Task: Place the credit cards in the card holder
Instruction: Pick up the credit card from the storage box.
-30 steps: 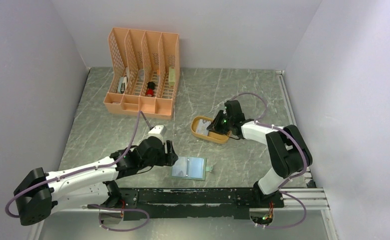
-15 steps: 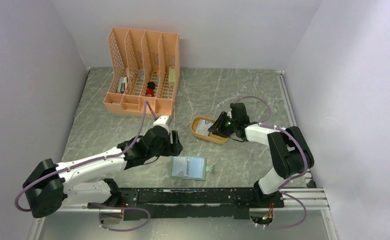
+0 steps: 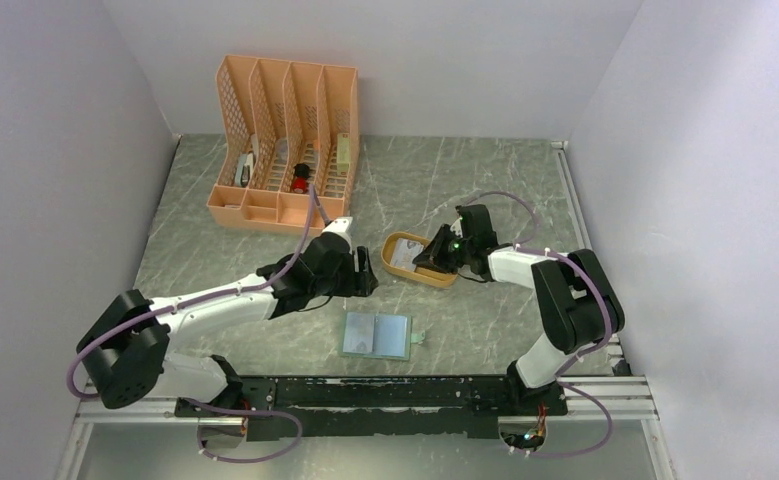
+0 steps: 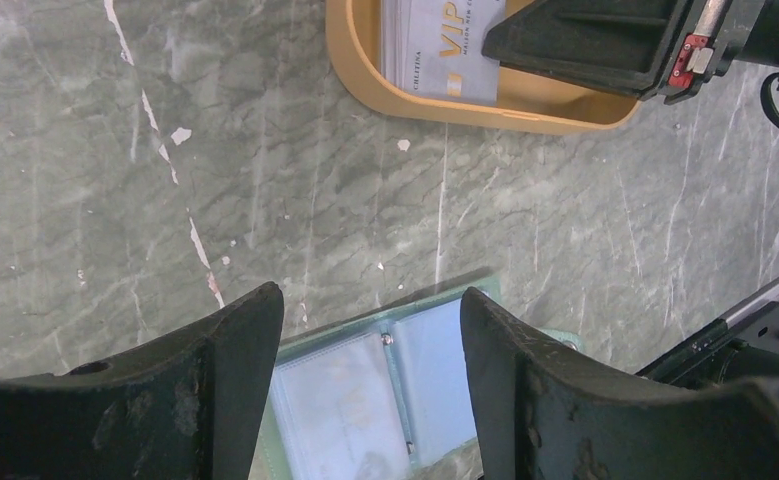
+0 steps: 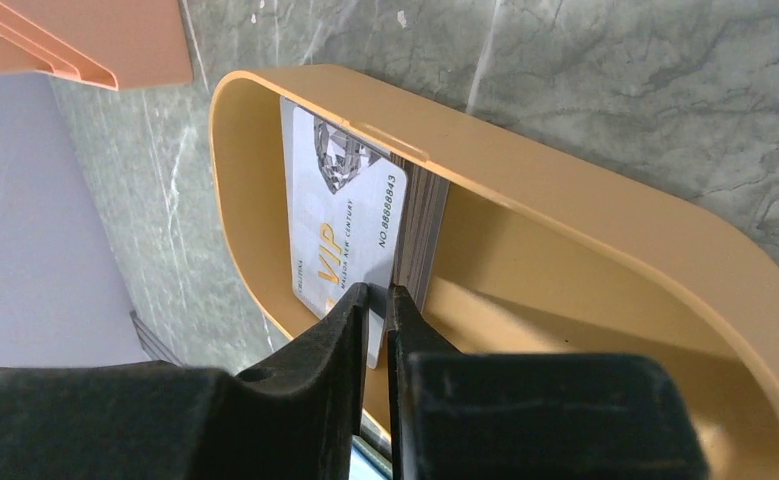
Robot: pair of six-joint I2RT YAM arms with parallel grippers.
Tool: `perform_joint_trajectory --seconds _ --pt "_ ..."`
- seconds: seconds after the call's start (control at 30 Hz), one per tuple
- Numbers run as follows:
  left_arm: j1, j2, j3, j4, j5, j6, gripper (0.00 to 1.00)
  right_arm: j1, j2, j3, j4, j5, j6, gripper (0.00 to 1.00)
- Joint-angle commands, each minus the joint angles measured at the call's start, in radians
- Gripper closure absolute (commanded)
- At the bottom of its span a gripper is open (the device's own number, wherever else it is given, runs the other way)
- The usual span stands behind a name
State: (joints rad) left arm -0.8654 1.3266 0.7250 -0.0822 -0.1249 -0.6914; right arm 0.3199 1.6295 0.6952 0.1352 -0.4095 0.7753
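Observation:
The green card holder (image 3: 377,335) lies open and flat near the front, with its pale blue sleeves up. It also shows in the left wrist view (image 4: 385,390). The credit cards (image 5: 345,215) stand as a stack on edge in the mustard tray (image 5: 585,250), grey-white with "VIP" print. My right gripper (image 5: 377,292) is inside the tray (image 3: 405,268), shut on the edge of the front card. In the top view it (image 3: 435,254) sits at the tray's right end. My left gripper (image 3: 367,280) is open and empty (image 4: 370,300), above the table between the card holder and the tray (image 4: 365,70).
A peach lattice organizer (image 3: 285,150) with small items stands at the back left; a corner of it shows in the right wrist view (image 5: 115,40). A black rail (image 3: 405,392) runs along the near edge. Grey walls close in both sides.
My left arm has swung forward and right, from left of the card holder to just left of the tray. My right gripper has stayed in the tray.

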Motion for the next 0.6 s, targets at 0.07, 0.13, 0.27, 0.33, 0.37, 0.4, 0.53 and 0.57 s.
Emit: perform_joint_trajectory --seconds 0.07,0.13,0.27,0.33,0.37,0.4,0.53,0.57 --pt "0.012 0.006 0.022 0.050 0.034 0.019 0.30 -0.022 -0.018 -0.028 -0.013 -0.011 -0.005 0.91" --pt "0.015 0.002 0.018 0.049 0.036 0.020 0.30 -0.037 -0.029 -0.037 -0.004 -0.021 0.001 0.92" --pt "0.019 -0.003 0.011 0.047 0.035 0.020 0.30 -0.058 -0.045 -0.056 0.020 -0.041 0.015 0.94" --pt "0.021 -0.006 0.009 0.047 0.035 0.019 0.30 -0.067 -0.051 -0.061 0.028 -0.054 0.022 0.95" --pt "0.022 -0.007 0.008 0.048 0.037 0.019 0.30 -0.071 -0.052 -0.062 0.032 -0.061 0.025 0.96" --pt "0.022 -0.008 0.007 0.048 0.037 0.019 0.30 -0.077 -0.056 -0.064 0.035 -0.066 0.029 0.96" --pt "0.025 -0.012 0.004 0.047 0.036 0.018 0.30 -0.090 -0.072 -0.070 0.045 -0.088 0.042 0.98" --pt "0.025 -0.012 0.002 0.047 0.036 0.019 0.30 -0.091 -0.076 -0.070 0.047 -0.094 0.045 0.99"
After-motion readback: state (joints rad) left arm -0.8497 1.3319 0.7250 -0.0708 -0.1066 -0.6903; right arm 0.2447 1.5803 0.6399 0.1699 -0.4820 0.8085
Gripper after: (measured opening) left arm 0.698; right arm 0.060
